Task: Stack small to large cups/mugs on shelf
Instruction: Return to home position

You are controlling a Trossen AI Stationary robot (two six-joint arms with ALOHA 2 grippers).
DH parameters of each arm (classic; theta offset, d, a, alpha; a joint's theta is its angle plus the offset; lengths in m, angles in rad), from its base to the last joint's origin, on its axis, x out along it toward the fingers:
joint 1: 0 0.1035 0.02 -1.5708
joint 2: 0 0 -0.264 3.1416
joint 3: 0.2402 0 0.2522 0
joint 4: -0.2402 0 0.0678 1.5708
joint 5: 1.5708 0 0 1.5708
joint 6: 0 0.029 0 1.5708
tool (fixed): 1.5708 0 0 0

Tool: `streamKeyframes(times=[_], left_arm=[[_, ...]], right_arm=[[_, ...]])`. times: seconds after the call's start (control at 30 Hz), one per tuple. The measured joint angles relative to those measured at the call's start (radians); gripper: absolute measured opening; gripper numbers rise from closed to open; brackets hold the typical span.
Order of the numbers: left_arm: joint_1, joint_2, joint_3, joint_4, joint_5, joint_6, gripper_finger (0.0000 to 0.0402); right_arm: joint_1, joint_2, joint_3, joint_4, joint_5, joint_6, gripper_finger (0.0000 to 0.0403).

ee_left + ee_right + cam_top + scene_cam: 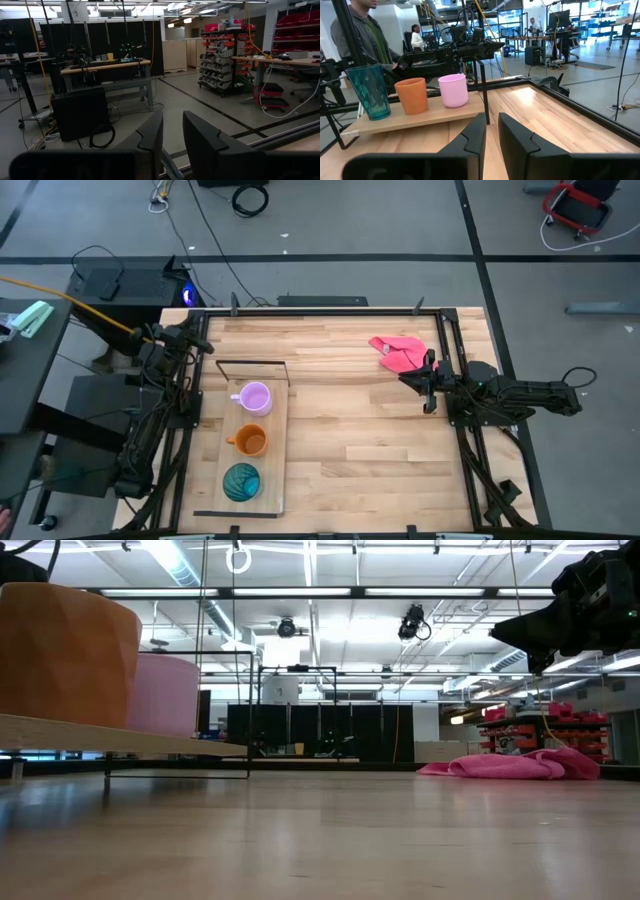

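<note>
Workshop room: grey floor crossed by black lines, loose cables, red bin racks and workbenches beyond. Slatted light-wood surface point(340, 430) inside a black frame.

Shelf point(277, 430) lay along the surface's left side, long axis running near to far, black wire frame at the far end. Three vessels stood upright on it in one row, mouths up, apart from each other:
- lilac mug point(255, 396) at the wire-frame end, handle toward the left arm
- orange mug point(250, 441) in the middle, handle the same way
- teal tumbler point(241, 481) at the near end

Pink cloth point(398, 353) lay crumpled on the far right part of the surface.

Left gripper point(172, 135) sat over the surface's far left corner, facing out into the room; fingers drawn narrow, holding nothing. Right gripper point(491, 132) hung above the right side, just near the cloth, facing the shelf; fingers narrow, holding nothing.

Person point(365, 30) stood behind the tumbler end, off the surface
</note>
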Motion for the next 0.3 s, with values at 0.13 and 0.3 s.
streamKeyframes(times=[0.13, 0.3], left_arm=[[0.0, 0.0, 0.0, 0.0, 0.0, 0.0, 0.0087], [0.0, 0.0, 0.0, 0.0, 0.0, 0.0, 0.0088]], right_arm=[[0.0, 0.0, 0.0, 0.0, 0.0, 0.0, 0.0059], [0.0, 0.0, 0.0, 0.0, 0.0, 0.0, 0.0059]])
